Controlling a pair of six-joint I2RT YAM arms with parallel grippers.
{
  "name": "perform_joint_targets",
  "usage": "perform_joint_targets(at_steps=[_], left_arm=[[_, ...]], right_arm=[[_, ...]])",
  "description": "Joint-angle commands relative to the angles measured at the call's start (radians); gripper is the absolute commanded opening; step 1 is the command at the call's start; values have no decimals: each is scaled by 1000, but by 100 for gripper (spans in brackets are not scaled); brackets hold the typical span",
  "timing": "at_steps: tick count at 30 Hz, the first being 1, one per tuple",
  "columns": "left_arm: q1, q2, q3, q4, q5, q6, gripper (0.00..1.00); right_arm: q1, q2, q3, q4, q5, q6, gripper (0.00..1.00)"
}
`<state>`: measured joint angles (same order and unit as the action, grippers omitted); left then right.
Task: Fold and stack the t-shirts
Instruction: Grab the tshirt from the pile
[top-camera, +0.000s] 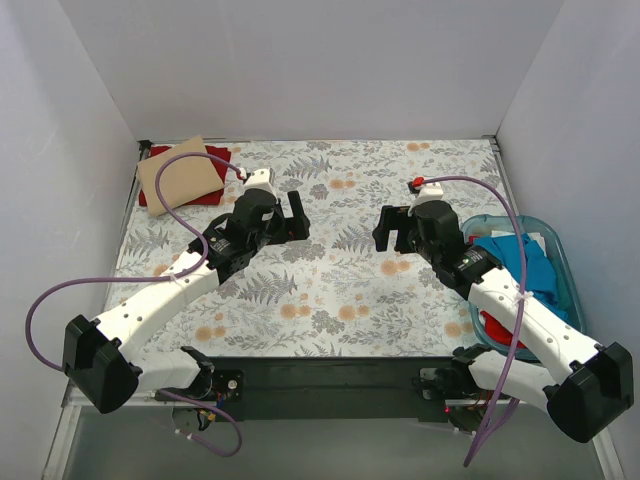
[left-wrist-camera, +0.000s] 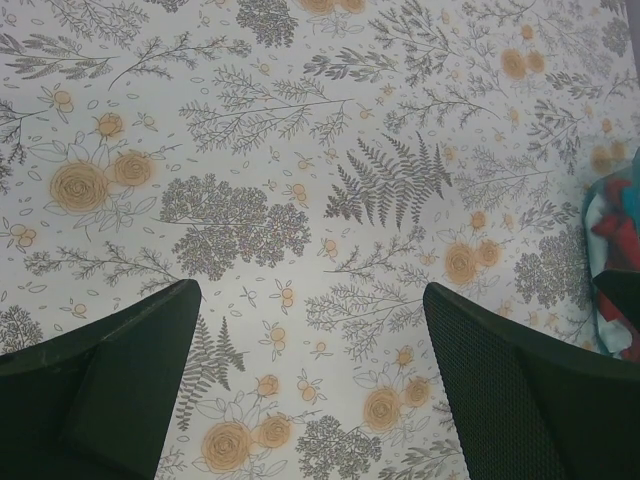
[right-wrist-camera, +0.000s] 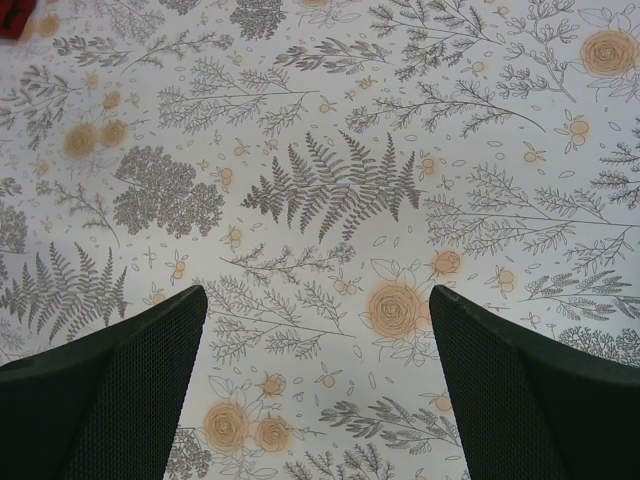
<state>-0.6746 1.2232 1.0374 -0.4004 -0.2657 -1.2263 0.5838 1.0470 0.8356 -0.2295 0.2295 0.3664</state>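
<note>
A folded tan-beige t-shirt (top-camera: 182, 175) lies on a folded red t-shirt (top-camera: 212, 193) at the far left corner. A teal-blue t-shirt (top-camera: 524, 262) and a red t-shirt (top-camera: 498, 329) lie crumpled in the tub at the right. The left wrist view catches their edge (left-wrist-camera: 615, 225). My left gripper (top-camera: 296, 214) hovers open and empty over the middle of the cloth (left-wrist-camera: 312, 300). My right gripper (top-camera: 390, 228) hovers open and empty facing it (right-wrist-camera: 318, 300). Both wrist views show only the patterned cloth between the fingers.
The floral table cloth (top-camera: 330, 290) covers the table. The clear blue-tinted tub (top-camera: 560, 250) stands at the right edge, beside my right arm. White walls close the back and both sides. A red bit of cloth shows at the right wrist view's top left corner (right-wrist-camera: 14, 16).
</note>
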Motion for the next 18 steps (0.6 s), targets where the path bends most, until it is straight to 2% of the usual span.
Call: perform_joint_targets(at_steps=[1,10,18], left_arm=[[-3,-5,32,-12,5,17,94],[-3,-39,27,-46,8,37,94],[-3,-76,3,-67,37,62,94]], right_arm=[[-1,-22,-1,47,2,3,98],[-1,1,17,3,-29,31,98],[-24,63,149,-172,128,65,98]])
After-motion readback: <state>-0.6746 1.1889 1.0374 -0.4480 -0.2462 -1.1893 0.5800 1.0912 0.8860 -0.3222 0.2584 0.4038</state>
